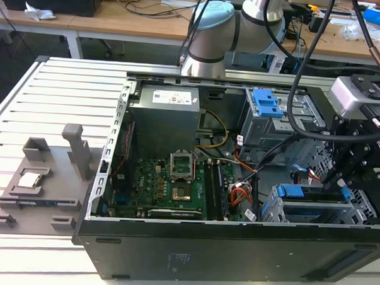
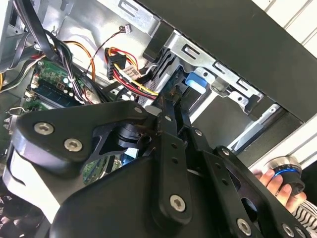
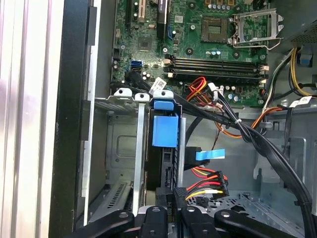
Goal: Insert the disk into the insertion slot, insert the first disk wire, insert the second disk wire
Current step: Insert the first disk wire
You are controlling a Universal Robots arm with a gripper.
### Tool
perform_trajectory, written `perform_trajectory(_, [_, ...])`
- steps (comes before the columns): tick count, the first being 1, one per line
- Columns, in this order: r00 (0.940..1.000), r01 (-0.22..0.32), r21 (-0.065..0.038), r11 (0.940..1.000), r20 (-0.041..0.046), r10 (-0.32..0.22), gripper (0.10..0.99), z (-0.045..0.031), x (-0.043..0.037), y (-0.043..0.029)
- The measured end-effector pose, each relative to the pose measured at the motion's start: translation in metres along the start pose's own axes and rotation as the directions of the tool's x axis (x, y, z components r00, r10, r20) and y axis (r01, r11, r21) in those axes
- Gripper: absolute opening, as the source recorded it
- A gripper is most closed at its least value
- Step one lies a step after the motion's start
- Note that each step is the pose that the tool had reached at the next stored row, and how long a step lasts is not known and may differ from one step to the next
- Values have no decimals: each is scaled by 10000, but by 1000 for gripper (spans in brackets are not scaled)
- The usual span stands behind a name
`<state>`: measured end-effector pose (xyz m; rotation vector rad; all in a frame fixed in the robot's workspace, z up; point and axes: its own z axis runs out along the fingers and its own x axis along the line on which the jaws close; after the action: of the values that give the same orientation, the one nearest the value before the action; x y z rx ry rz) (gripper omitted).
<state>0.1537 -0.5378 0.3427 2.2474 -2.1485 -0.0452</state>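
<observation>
The disk (image 1: 313,199), in its blue caddy, sits inside the insertion slot (image 1: 363,210) of the perforated cage at the exterior view's right. In the first wrist view the disk's blue caddy tab (image 3: 164,130) stands between the cage rails (image 3: 139,148). My gripper (image 1: 330,181) hangs just over the disk's end. Its black fingers (image 3: 163,218) are drawn together on a black connector (image 3: 180,192) of a red, yellow and black disk wire (image 3: 210,182), right at the disk's edge. In the second wrist view the fingertips (image 2: 173,96) meet by the blue caddy (image 2: 195,84).
The open computer case (image 1: 172,255) lies on a slatted table (image 1: 60,92), with the motherboard (image 1: 169,186) in the middle. A grey drive box with a blue latch (image 1: 267,102) stands at the back. Loose cables (image 3: 247,129) cross beside the cage. A person's hand (image 2: 270,179) shows by a blue-ringed knob.
</observation>
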Motion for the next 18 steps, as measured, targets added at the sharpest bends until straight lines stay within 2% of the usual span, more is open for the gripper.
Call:
perform_trajectory(6, [10000, 0, 0, 10000, 6, 0, 173, 26, -1, 15])
perform_trajectory(12, [10000, -50, 1, 10000, 15, 50, 173, 30, 0, -3])
perform_trajectory(18, [9999, -147, 1, 9999, 51, 147, 173, 63, 10, 0])
